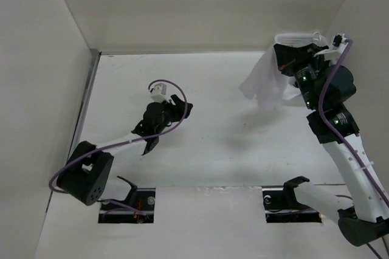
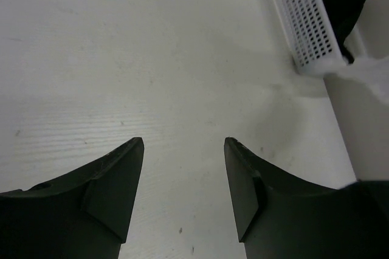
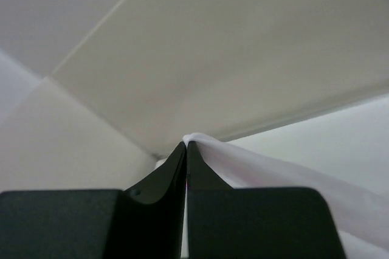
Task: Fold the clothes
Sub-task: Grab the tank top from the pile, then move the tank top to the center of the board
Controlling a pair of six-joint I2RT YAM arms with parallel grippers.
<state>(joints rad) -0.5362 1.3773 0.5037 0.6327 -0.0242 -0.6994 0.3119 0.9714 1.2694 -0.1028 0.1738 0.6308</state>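
Observation:
The clothes (image 1: 265,86), a thin white garment, hang bunched in the air at the far right of the table, below the right gripper (image 1: 279,58). In the right wrist view that gripper (image 3: 186,143) is shut on a fold of the white fabric (image 3: 273,168), which drapes away to the right. My left gripper (image 1: 183,104) hovers over the middle-left of the table, well apart from the garment. Its fingers stand open (image 2: 183,142) with only bare table between them. An edge of the white garment (image 2: 371,73) shows at the right of the left wrist view.
A white perforated basket (image 1: 298,38) stands in the far right corner, seen also in the left wrist view (image 2: 304,22) with a black garment (image 2: 343,3) in it. White walls enclose the table on the left, back and right.

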